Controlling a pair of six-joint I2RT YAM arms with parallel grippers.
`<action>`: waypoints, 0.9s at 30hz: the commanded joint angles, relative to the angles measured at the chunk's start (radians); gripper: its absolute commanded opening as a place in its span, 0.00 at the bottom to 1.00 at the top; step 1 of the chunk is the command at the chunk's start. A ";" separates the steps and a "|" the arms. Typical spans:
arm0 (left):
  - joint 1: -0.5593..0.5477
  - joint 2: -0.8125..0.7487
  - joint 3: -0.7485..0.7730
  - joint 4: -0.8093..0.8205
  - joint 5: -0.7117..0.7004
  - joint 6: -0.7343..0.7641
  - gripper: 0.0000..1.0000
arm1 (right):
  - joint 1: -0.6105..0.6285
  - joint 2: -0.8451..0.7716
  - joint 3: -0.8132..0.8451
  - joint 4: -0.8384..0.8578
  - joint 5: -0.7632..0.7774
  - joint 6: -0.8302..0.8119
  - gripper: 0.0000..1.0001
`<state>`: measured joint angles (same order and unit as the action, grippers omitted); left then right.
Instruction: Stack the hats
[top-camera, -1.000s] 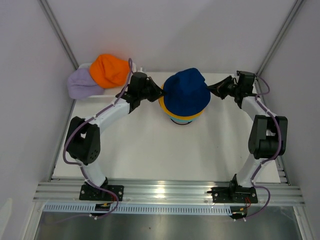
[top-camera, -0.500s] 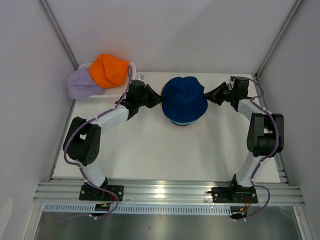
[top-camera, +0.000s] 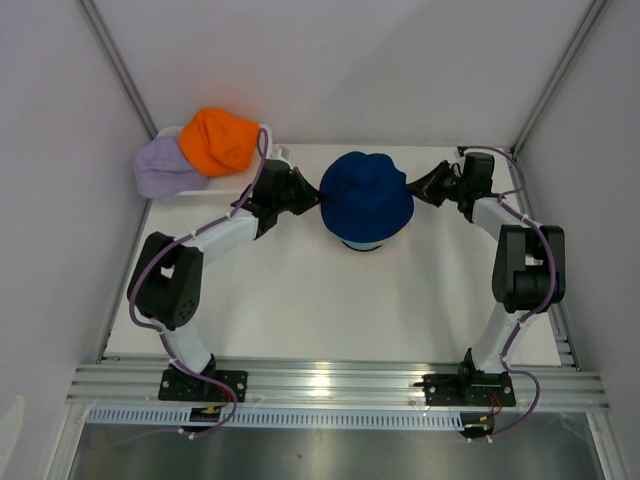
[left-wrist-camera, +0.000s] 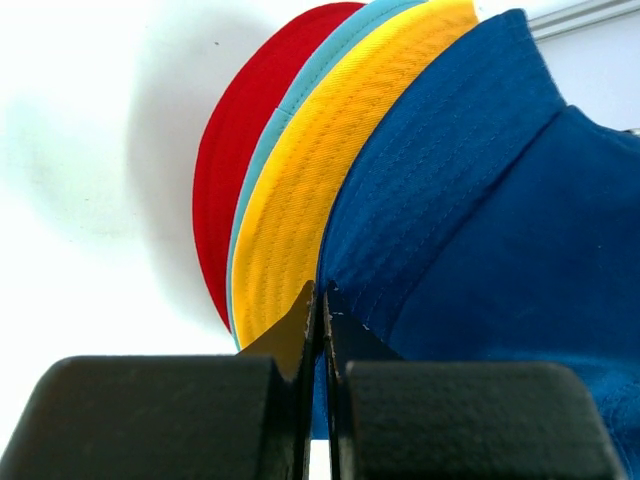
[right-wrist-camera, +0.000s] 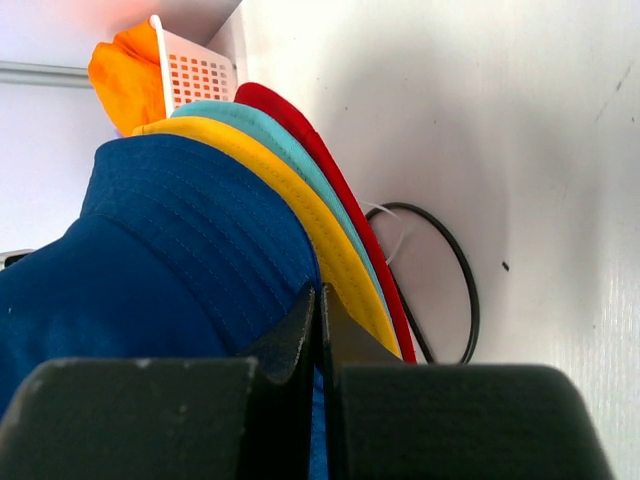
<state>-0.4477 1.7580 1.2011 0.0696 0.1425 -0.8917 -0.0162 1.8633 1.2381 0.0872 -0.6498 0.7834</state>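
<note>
Pinching is seen on both sides of the navy blue fabric bucket hat (top-camera: 366, 192): the left gripper (top-camera: 318, 193) and the right gripper (top-camera: 410, 189) are each clenched on its brim edge. The hat is seated crown-up, brim-down, axis vertical, outline round, on top of the yellow fabric bucket hat (left-wrist-camera: 300, 180), teal fabric bucket hat (right-wrist-camera: 240, 118) and red fabric bucket hat (left-wrist-camera: 230, 160), at the far middle of the white table (top-camera: 300, 290). The orange fabric bucket hat (top-camera: 218, 140) and lavender fabric bucket hat (top-camera: 160, 170) are located at the white plastic lattice basket (right-wrist-camera: 195, 70), far-left corner, touching each other.
</note>
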 joint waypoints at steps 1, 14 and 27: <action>0.021 0.020 -0.060 -0.125 -0.107 0.066 0.01 | 0.009 0.030 0.031 0.005 0.091 -0.078 0.00; 0.003 0.046 -0.067 -0.200 -0.138 0.079 0.01 | 0.076 0.088 0.098 -0.121 0.205 -0.170 0.00; -0.063 -0.104 -0.205 -0.152 -0.112 0.054 0.02 | 0.081 0.218 0.371 -0.270 0.148 -0.223 0.20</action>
<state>-0.4873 1.6840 1.0565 0.0822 0.0677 -0.8814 0.0715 2.0380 1.5574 -0.1032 -0.5243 0.6136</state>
